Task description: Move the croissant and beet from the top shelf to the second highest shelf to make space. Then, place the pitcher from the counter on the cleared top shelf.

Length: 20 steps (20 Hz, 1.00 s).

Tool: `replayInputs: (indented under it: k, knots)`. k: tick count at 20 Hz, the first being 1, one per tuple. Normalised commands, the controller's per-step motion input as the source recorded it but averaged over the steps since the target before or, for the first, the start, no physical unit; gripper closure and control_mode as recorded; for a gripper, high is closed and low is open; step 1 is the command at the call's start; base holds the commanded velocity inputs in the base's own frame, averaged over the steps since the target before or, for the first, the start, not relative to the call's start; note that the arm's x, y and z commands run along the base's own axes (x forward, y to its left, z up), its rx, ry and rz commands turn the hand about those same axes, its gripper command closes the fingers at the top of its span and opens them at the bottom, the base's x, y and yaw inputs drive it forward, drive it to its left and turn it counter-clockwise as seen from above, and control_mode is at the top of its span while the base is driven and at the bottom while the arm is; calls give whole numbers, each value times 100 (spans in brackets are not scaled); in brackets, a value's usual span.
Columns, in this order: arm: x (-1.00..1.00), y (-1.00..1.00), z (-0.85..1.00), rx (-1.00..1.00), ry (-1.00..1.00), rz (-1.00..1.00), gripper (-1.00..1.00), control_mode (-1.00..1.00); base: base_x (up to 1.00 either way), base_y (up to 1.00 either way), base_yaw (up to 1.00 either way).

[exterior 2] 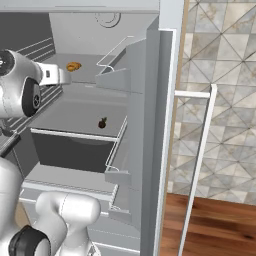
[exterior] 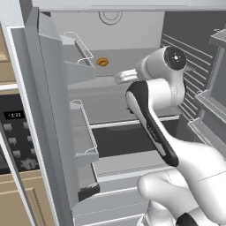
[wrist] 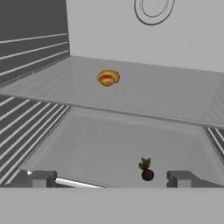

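The golden croissant [exterior: 102, 62] [exterior 2: 73, 66] [wrist: 108, 78] lies on the top shelf [exterior: 128, 59] [exterior 2: 92, 71] [wrist: 166, 96] of the open fridge, toward the back. One level down, the dark beet [exterior 2: 102, 122] [wrist: 147, 170] with its green tuft stands on the second highest shelf [exterior: 103, 101] [exterior 2: 70, 117] [wrist: 100, 144], near the front edge. My gripper [exterior: 118, 78] [exterior 2: 66, 77] [wrist: 111, 179] hovers at the front of the fridge at about top-shelf height, open and holding nothing, well short of the croissant. The pitcher and the counter are out of view.
Wire-railed door bins [exterior: 78, 46] [exterior: 84, 130] [exterior 2: 116, 57] flank the opening on both open doors. A dark drawer [exterior: 128, 141] [exterior 2: 70, 150] sits below the shelves. An oven panel [exterior: 15, 137] is at the left. Ribbed fridge walls [wrist: 30, 57] bound the sides.
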Motion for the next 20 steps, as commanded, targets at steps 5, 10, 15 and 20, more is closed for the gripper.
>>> replayInputs:
  k: [5, 10, 15, 20]
  knots:
    - [18, 18, 19, 4, -1, -7, -100, -100, 0, 0, 0]
    - [37, 29, 0, 9, 0, -1, -100, -100, 0, 0, 0]
    - [51, 5, 0, 8, 6, 0, -100, -100, 0, 0, 0]
    - [75, 0, -11, 1, 13, 0, -100, -100, 0, 0, 0]
